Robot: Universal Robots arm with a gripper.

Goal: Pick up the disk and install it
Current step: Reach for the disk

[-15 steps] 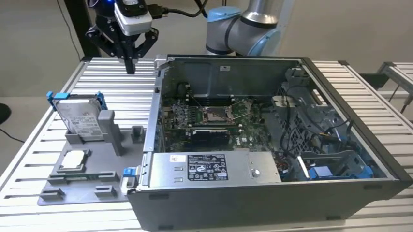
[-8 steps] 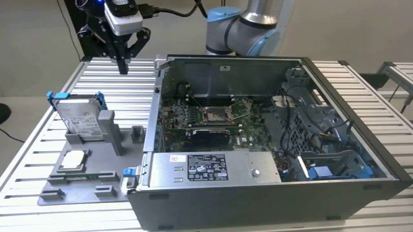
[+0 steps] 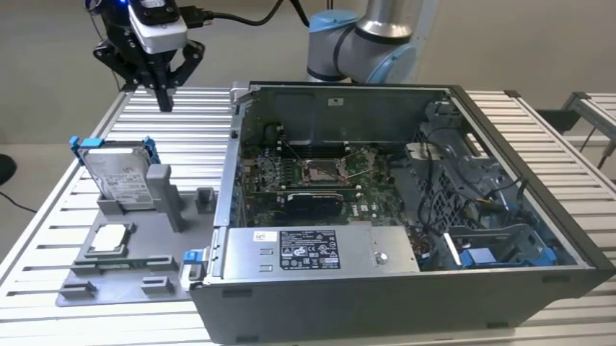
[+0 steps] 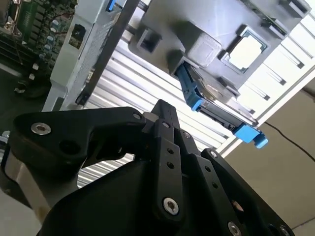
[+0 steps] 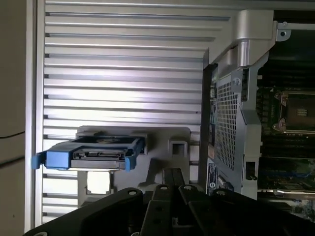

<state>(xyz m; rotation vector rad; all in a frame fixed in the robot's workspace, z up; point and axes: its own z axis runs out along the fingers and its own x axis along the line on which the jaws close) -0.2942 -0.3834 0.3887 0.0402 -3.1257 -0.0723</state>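
The disk (image 3: 120, 173) is a silver-grey drive with a white label in a blue bracket. It stands on edge in a slot of the grey fixture (image 3: 125, 270) on the exterior view's left. My gripper (image 3: 166, 101) hangs well above and behind it, over the slatted table, with its black fingers drawn together to a point and nothing between them. Both wrist views show the disk (image 4: 216, 98) (image 5: 96, 155) edge-on in its slot, beyond my gripper (image 4: 162, 105) (image 5: 172, 173), with a clear gap between them.
An open computer case (image 3: 462, 108) lies in the middle of the table, its motherboard (image 3: 318, 173) exposed. Inside the case, at the front, sits a silver box with a black label (image 3: 318, 249), and a blue-tabbed bay (image 3: 486, 256) is at the exterior view's right. A small square chip (image 3: 109, 238) rests on the fixture.
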